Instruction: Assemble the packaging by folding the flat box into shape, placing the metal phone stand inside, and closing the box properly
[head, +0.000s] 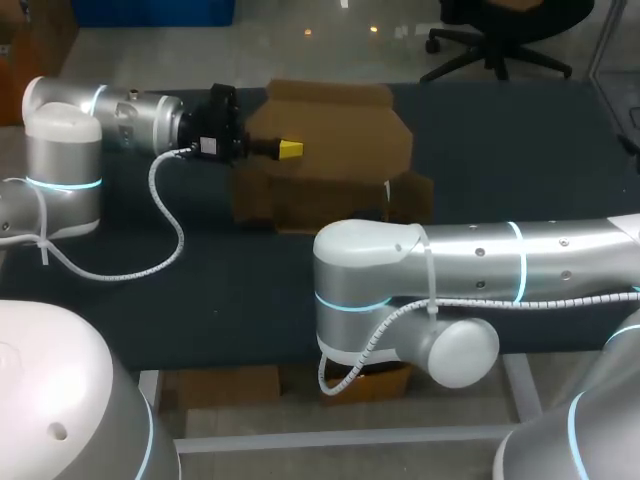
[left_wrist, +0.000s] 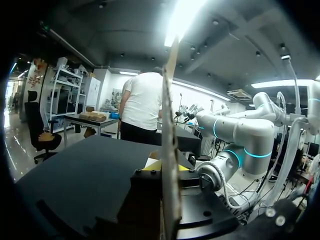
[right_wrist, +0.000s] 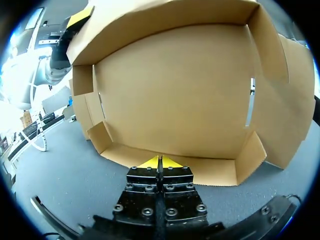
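Left gripper (left_wrist: 167, 167): clamped on an upright side panel of the brown cardboard box (right_wrist: 175, 95), one yellow-tipped finger on each face of the sheet
Right gripper (right_wrist: 159, 163): yellow tips pressed together, holding nothing, right at the box's low near wall
Box: half-formed, open-topped, flaps splayed, on the dark grey table (head: 200, 290) towards its far side
Metal phone stand: not seen in any view
Handling: likely light, stiff across panels, weak at creases, easy to slide or crush
Hold: thin panel edges near a fold, not the flat faces
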